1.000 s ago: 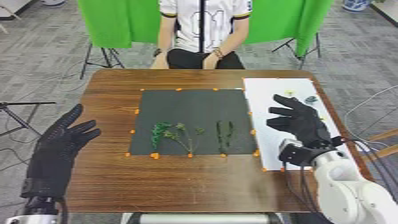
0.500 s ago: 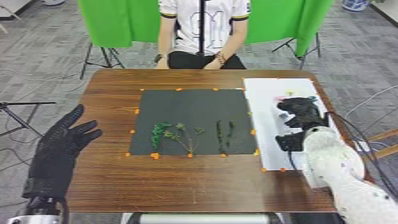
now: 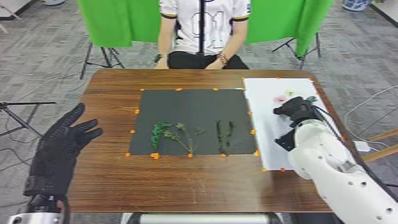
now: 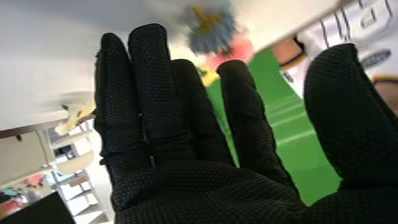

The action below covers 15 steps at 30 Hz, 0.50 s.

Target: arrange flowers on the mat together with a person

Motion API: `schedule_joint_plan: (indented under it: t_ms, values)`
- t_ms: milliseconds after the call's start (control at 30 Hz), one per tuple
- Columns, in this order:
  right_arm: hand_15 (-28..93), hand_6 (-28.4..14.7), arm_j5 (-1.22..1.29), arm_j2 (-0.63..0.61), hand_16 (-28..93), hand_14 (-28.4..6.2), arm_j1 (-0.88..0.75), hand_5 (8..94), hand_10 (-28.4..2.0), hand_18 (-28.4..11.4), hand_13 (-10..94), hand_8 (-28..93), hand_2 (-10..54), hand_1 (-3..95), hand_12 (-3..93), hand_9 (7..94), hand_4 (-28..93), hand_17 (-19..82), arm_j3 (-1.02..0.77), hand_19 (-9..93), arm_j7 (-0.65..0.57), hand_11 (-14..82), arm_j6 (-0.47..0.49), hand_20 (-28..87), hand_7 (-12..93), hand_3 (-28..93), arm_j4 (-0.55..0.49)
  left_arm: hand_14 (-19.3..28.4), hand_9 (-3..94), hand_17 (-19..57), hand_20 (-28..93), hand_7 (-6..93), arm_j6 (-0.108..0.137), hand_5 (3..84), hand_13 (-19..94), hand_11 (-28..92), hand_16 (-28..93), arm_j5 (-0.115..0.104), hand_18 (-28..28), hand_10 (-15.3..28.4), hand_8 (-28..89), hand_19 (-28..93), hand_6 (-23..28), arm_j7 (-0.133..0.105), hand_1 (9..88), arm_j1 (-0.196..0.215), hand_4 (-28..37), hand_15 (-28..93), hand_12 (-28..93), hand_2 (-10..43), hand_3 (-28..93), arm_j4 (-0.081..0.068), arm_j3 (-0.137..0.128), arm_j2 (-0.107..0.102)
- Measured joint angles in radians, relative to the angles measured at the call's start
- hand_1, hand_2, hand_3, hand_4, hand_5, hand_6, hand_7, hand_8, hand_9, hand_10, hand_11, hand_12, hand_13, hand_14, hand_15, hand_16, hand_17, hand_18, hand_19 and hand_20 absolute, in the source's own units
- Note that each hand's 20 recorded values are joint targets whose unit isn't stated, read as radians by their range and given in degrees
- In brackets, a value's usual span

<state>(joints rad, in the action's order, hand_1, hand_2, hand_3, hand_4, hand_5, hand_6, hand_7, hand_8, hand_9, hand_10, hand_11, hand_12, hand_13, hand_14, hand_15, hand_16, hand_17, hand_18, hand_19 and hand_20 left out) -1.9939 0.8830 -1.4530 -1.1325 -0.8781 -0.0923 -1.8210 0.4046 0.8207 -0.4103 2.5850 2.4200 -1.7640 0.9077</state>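
Right hand [image 3: 298,110], black fabric glove: fingers straight, slightly spread, over white rectangular sheet [image 3: 275,150].
Fluffy blue-grey flower [image 4: 211,36], round pink flower [image 4: 238,51]: near its fingertips.

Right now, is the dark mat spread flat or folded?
Spread flat: the dark mat lies as a full rectangle, with green sprigs resting on it.

Held a dark gray mat [image 3: 182,107] flat near the middle of a brown wooden surface [image 3: 178,187]. Carried a long white sheet [image 3: 274,156] just beside the mat, toward the right edge, reaching past the mat both toward the far edge and toward the near one. Bore small orange markers [image 3: 155,156] spaced around the mat's border, with others at the sheet's edges. Showed streaked grain along the near side.
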Motion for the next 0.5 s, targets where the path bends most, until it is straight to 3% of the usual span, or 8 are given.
schedule_joint_plan:
  t_ms: [133, 233, 333, 400, 500]
  values:
    - [52, 0.5, -0.038, -0.005, 8, -15.1, 0.026, 54.9, -16.5, -23.5, 60, -12, -8.9, 42.0, 13.8, 56.9, -25, 35, 0.043, 77, -0.008, 16.3, 0.018, -9, 16, 72, 0.033, 26.2, 33.1, -11.8, 13, 15.4, -0.001, 30.5, 23, 24, -9, 0.001, 22.3, 18.7, -11, 45, 4.5, 0.005, 19.3, -0.007, -28.3, 51, 11, 2.0, 78, 0.000, 0.000, 0.002]
    - [50, 1.7, -0.099, -0.011, 9, -11.8, 0.054, 61.6, -14.4, -20.4, 65, -13, -9.5, 48.0, 14.2, 63.4, -27, 40, 0.087, 75, -0.009, 18.1, 0.042, -10, 18, 71, 0.057, 26.2, 33.1, -11.8, 13, 15.4, -0.001, 30.5, 23, 24, -9, 0.001, 22.3, 18.7, -11, 45, 4.6, 0.007, 19.5, -0.010, -28.3, 51, 11, 1.9, 78, 0.000, 0.000, 0.002]
    - [44, 2.1, -0.189, -0.023, 20, -7.7, 0.084, 67.2, -12.3, -18.0, 69, -6, -9.5, 54.3, 15.5, 68.9, -28, 44, 0.147, 76, -0.009, 19.7, 0.051, -12, 19, 66, 0.083, 26.2, 33.1, -11.8, 13, 15.5, -0.001, 30.5, 23, 24, -9, 0.001, 22.2, 18.7, -11, 45, 4.5, 0.007, 19.5, -0.011, -28.3, 51, 11, 1.9, 78, 0.000, 0.000, 0.002]
    - [41, 2.4, -0.249, -0.032, 26, -4.2, 0.097, 73.0, -9.6, -15.4, 74, -2, -9.5, 61.1, 25.5, 77.6, -28, 47, 0.188, 77, -0.009, 11.5, 0.049, -13, 21, 58, 0.096, 26.2, 33.2, -11.7, 13, 15.4, -0.001, 30.5, 23, 24, -9, 0.001, 22.2, 18.7, -11, 45, 4.5, 0.007, 19.5, -0.011, -28.3, 51, 11, 1.9, 78, 0.000, 0.000, 0.002]
    - [39, 3.0, -0.312, -0.043, 30, 0.0, 0.108, 78.6, -6.7, -12.8, 80, 1, -9.5, 66.4, 32.9, 85.8, -28, 52, 0.234, 83, -0.008, 9.5, 0.019, -16, 22, 56, 0.105, 26.1, 33.1, -11.8, 13, 15.4, -0.001, 30.5, 23, 24, -9, 0.000, 22.2, 18.7, -11, 45, 4.6, 0.006, 19.5, -0.011, -28.3, 51, 11, 1.8, 79, -0.001, 0.000, 0.001]
